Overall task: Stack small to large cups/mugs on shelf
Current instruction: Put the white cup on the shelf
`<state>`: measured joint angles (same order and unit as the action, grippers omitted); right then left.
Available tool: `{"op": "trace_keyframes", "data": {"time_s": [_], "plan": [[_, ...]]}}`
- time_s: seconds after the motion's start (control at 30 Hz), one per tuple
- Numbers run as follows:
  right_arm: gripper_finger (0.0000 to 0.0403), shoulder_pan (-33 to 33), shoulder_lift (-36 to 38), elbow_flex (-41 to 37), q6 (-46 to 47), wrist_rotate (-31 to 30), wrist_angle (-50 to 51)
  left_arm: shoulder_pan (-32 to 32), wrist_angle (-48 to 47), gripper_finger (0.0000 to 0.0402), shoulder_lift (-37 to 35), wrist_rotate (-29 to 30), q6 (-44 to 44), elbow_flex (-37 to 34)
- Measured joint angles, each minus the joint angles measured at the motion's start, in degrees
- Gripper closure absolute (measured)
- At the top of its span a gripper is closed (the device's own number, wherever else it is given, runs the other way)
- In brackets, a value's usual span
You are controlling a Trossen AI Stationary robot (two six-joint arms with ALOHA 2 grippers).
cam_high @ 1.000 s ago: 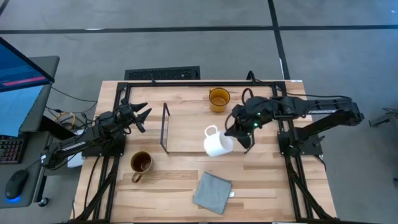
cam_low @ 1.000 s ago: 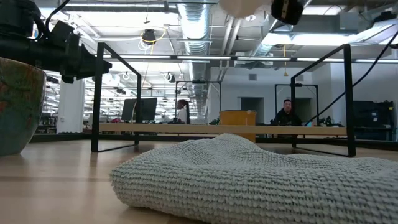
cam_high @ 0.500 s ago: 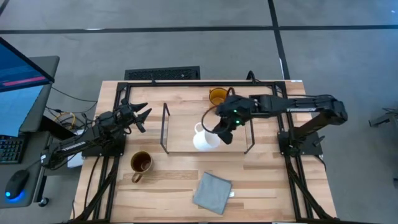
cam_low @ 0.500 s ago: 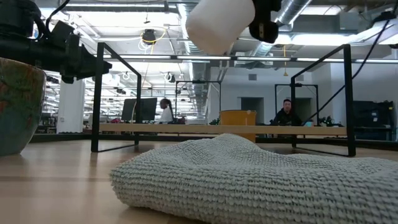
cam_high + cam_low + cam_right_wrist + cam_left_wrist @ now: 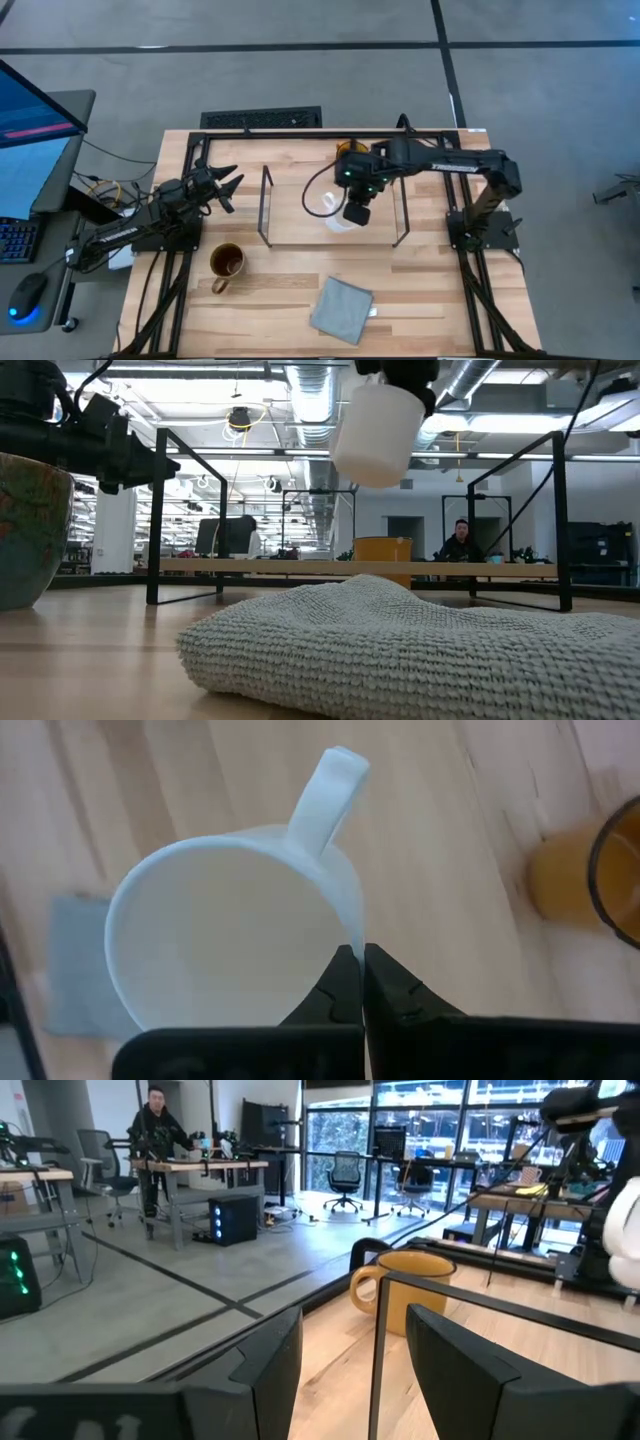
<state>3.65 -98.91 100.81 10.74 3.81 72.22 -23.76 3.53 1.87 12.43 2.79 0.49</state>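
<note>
Your right gripper (image 5: pixel 352 982), pinching the small white handled mug's (image 5: pixel 378 432) rim, has carried it toward the far edge, over the light-wood shelf (image 5: pixel 300 215); lowering comes next.

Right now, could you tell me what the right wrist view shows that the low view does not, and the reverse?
Only the right wrist view shows the white mug's empty inside, its handle, and the right end effector pinching its rim.

Only the low view shows the mug hanging in the air above the shelf, the brownish-tan mug and people in the room behind.

Both show the white mug, the amber mug and the grey cloth.
</note>
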Motion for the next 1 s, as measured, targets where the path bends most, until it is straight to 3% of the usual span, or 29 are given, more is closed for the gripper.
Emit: {"op": "trace_keyframes", "data": {"time_s": [0.33,0.77,1.0], "plan": [[0.0397,0.6,-6.3,2.3,-13.9,-5.6,10.5,0.0,-0.1,0.023,0.0,0.0,0.0,0.0],[0.0397,0.6,-7.4,2.3,-37.0,-9.7,11.9,0.0,-0.1,0.023,0.0,0.0,0.0,0.0],[0.0397,-0.7,-7.4,2.3,-56.3,-13.6,13.1,0.0,-0.1,0.023,0.0,0.0,0.0,0.0]]}}
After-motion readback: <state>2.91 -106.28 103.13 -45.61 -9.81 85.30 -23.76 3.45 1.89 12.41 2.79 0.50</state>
